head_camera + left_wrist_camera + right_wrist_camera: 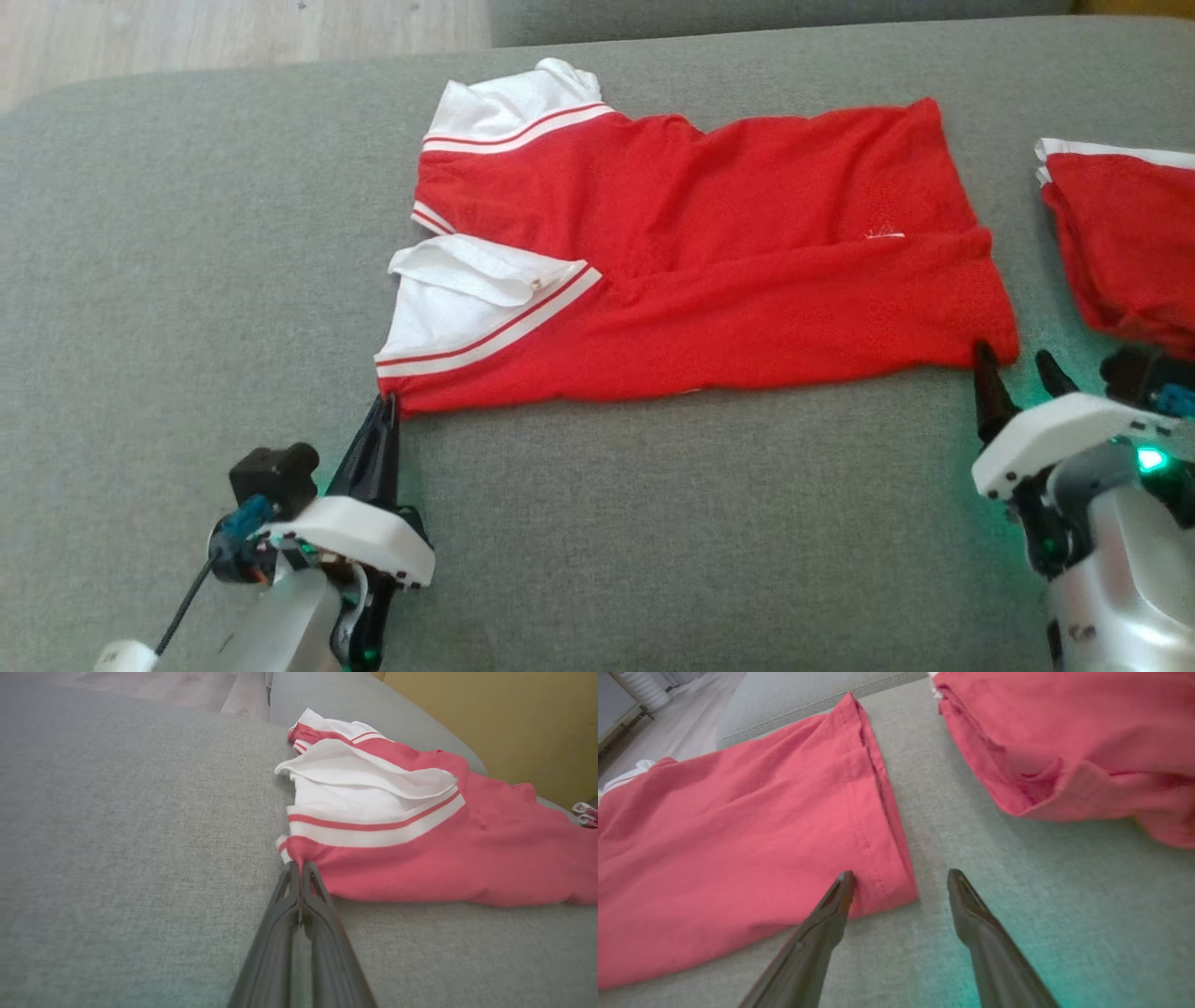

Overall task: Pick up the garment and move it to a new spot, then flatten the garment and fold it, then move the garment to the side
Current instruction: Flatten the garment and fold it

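Our left pincer (pixel 385 406) is clamped on the near corner of the red-and-white garment (pixel 709 261), which lies spread toward the far edge of the grey couch (pixel 187 280). Our right pincer (pixel 1013 359) stands wide at the garment's other near corner. A second red garment (pixel 1130 243) lies toward the couch's right side.
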Robot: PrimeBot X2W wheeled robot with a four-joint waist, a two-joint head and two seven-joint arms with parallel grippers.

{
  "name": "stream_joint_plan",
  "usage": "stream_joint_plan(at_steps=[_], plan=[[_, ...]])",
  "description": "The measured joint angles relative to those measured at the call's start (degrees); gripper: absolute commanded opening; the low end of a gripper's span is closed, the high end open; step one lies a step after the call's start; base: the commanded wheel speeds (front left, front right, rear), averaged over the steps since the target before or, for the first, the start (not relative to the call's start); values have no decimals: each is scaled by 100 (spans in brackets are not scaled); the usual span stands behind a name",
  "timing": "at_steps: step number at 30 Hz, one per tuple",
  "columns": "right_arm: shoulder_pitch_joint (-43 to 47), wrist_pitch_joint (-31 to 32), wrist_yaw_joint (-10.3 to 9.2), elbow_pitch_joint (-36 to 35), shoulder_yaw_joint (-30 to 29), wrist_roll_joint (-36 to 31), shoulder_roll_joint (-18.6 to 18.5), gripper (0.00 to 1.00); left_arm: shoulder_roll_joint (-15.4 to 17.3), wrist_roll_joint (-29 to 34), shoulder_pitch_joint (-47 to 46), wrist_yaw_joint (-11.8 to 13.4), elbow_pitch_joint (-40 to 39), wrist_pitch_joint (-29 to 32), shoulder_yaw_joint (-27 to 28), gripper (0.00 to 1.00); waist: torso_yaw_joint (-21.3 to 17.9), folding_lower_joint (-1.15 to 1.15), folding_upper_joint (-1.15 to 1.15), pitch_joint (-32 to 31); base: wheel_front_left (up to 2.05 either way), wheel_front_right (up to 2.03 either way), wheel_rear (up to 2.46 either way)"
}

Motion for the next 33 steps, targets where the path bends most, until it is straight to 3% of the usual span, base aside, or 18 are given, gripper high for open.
stream_joint_plan(at_steps=[1, 2, 3, 5, 6, 14, 19, 33], plan=[[-63, 48, 0, 45, -10, 29, 11, 100, 1, 15, 9, 0, -46, -1, 0, 0, 20, 0, 0, -6, 0, 0, 0], [-114, 121, 0, 87, -18, 69, 22, 71, 0, 18, 20, 0, -101, -1, 1, 0, 39, 0, 0, -13, 0, 0, 0], [-153, 196, 0, 121, -16, 121, 29, 71, -1, 19, 30, 0, -152, -1, 3, 0, 58, 0, 0, -21, 0, 0, 0], [-185, 269, 0, 141, 1, 196, 29, 13, -2, 52, 44, 5, -241, -1, 11, 0, 89, 0, 0, -37, 0, 0, 0], [-184, 312, 0, 149, 11, 231, 29, 0, -2, 60, 65, 7, -301, -2, 22, 0, 100, 0, 0, -47, 0, 0, 0], [-97, 494, 0, 45, 242, 527, -177, 0, 1, 78, 569, 86, -777, -2, 132, 0, 143, 0, 0, -258, 0, 0, 0], [500, 598, 0, -300, 360, 736, -393, 0, 43, 76, 1073, 222, -1159, -2, 158, 0, 151, 0, 0, -477, 0, 0, 0], [2327, 1334, 0, -1914, 232, 951, -680, 0, 255, -19, 2754, 761, -2617, 393, 66, 0, 122, -1, 0, -795, 0, 0, 0]])
